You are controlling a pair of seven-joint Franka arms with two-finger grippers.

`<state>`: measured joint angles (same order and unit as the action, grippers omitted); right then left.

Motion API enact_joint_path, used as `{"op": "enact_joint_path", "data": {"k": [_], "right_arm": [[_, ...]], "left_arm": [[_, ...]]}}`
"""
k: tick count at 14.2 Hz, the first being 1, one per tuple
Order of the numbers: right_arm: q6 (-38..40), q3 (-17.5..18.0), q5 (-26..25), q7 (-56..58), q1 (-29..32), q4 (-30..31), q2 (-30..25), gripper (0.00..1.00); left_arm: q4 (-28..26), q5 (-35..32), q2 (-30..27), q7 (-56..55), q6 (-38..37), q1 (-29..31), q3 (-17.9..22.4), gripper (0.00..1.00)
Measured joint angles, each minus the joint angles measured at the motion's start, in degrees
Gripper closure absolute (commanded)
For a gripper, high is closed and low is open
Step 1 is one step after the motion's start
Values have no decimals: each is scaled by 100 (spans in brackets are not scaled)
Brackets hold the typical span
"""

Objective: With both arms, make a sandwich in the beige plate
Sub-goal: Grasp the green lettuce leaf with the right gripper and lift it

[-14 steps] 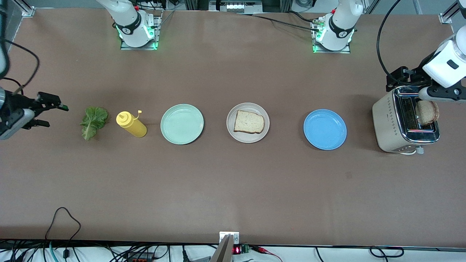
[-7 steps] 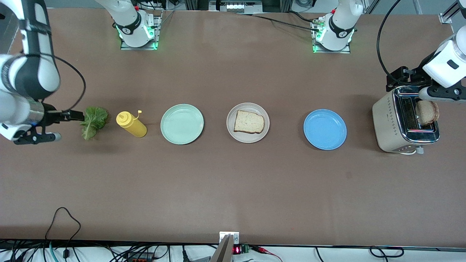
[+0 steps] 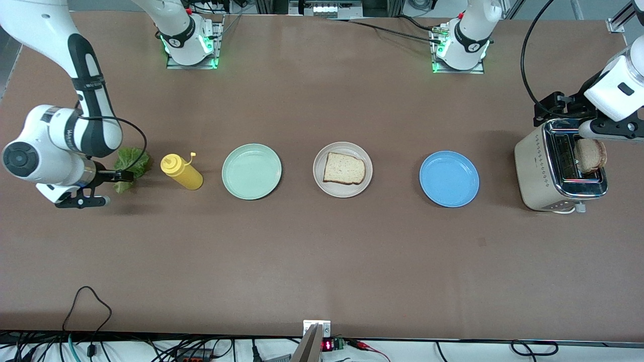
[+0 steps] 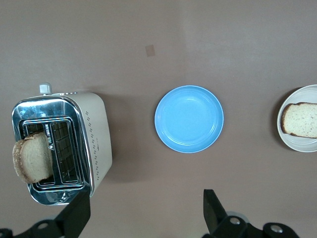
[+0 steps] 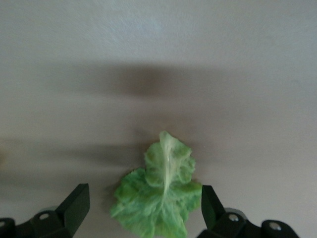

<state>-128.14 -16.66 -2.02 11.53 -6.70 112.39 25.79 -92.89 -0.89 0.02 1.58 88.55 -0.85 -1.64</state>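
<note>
This is a robotics lab set up as a mock kitchen. A wide brown bench [image 3: 322,261] carries two white robot arms whose bases [image 3: 190,48] are bolted to metal plates and glow with green lights. Loose black cables [image 3: 85,301] trail along the bench's near edge, beside a small circuit board with a red display [image 3: 328,345], and aluminium framing [image 3: 616,22] shows at a corner. The kitchen props sit in one neat row: a toaster [image 3: 558,168], coloured plates [image 3: 449,179], a slice of bread [image 3: 343,168], a yellow squeeze bottle [image 3: 182,172] and a lettuce leaf [image 3: 132,163].
</note>
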Motion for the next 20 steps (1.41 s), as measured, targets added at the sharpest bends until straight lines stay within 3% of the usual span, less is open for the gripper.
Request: {"op": "enact_joint_path", "data": {"k": [5,17,20], "right_arm": [[-626,-8,-195,4,85,227,231,0],[-1084,-10,-301,391,219,238,459,96],[-1101,-10,-306,917,213,187,422,100]], "left_arm": [[0,0,0,0,-1,0,0,0],[0,0,0,0,-1,0,0,0],[0,0,0,0,-1,0,0,0]]}}
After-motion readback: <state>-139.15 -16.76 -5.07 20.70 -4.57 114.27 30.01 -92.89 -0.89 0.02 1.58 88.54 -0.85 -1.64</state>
